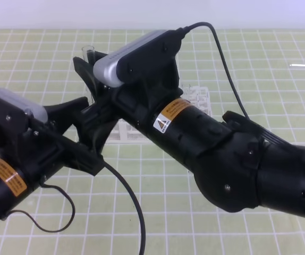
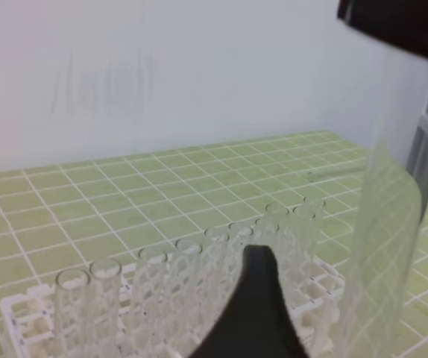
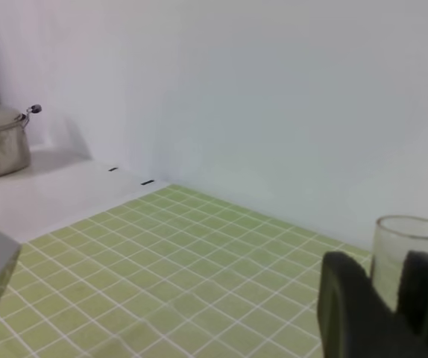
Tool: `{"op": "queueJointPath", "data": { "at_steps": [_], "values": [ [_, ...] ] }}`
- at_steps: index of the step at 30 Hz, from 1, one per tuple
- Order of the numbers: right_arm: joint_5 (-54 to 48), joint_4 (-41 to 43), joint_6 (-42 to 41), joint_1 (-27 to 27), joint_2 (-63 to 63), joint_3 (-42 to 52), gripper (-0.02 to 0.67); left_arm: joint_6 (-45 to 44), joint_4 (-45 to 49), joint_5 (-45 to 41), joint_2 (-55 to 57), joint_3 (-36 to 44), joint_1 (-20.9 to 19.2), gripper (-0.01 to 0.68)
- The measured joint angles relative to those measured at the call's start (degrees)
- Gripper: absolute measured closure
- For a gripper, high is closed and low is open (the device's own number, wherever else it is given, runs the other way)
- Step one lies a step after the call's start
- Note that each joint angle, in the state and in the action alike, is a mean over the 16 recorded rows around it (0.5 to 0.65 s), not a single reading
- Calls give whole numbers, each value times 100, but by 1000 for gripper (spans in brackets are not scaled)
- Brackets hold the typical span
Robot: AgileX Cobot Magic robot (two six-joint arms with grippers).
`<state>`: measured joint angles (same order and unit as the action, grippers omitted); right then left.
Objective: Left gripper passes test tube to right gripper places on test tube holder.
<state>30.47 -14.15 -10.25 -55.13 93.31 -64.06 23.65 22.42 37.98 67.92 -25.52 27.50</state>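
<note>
While the black left gripper (image 1: 81, 114) stands spread wide with its fingers apart and clear of the glass, the black right gripper (image 1: 91, 74) with its silver-grey cap pinches the slender clear glass test tube (image 1: 89, 54) upright at about eleven o'clock. Beyond both, the white lattice test tube holder (image 1: 195, 101) rests on the green-checked counter (image 1: 221, 223), mostly hidden.

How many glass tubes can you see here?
About 9. One test tube is up in the air, between the fingers of the right gripper. Roughly eight more stand in a row in the test tube holder; others may be hidden behind the arms.
</note>
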Motion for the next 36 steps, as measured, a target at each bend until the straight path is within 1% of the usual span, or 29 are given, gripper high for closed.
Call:
{"op": "queueJointPath", "data": {
  "at_steps": [3, 5, 8, 10, 13, 17, 20, 24, 26, 30, 34, 36],
  "values": [
    [-17, -118, -146, 26, -48, 0, 550, 0, 2, 10, -24, 0, 0, 164],
    [-54, -252, -299, 55, -100, 0, 550, 0, 2, -6, -76, 0, 0, 157],
    [-163, -491, -594, 106, -215, 0, 550, 1, 4, -71, -185, 0, 1, 173],
    [-269, -654, -804, 141, -312, 0, 550, 2, 6, -194, -313, 0, 2, 213],
    [-463, -899, -1117, 193, -479, 0, 550, -2, 33, -578, -671, 0, 2, 316],
    [-778, -1176, -1482, 253, -701, 0, 550, -7, 86, -1317, -1387, 0, 1, 452],
    [-1007, -1273, -1650, 271, -840, 0, 550, 6, 129, -2090, -2108, 0, 3, 547],
    [-1239, -1290, -1731, 275, -960, 0, 551, 29, 162, -3226, -3233, 9, 6, 643],
    [-1315, -1290, -1748, 275, -993, 0, 551, 41, 162, -3735, -3853, 45, 8, 672],
    [-1413, -1290, -1772, 275, -1019, 0, 551, 71, 87, -4454, -4941, 186, 13, 672],
    [-1455, -1290, -1774, 275, -1020, 0, 551, 97, -102, -4837, -5827, 502, 16, 673],
    [-1465, -1290, -1776, 275, -1020, 0, 551, 98, -202, -4808, -6137, 738, 17, 674]
  ]
}}
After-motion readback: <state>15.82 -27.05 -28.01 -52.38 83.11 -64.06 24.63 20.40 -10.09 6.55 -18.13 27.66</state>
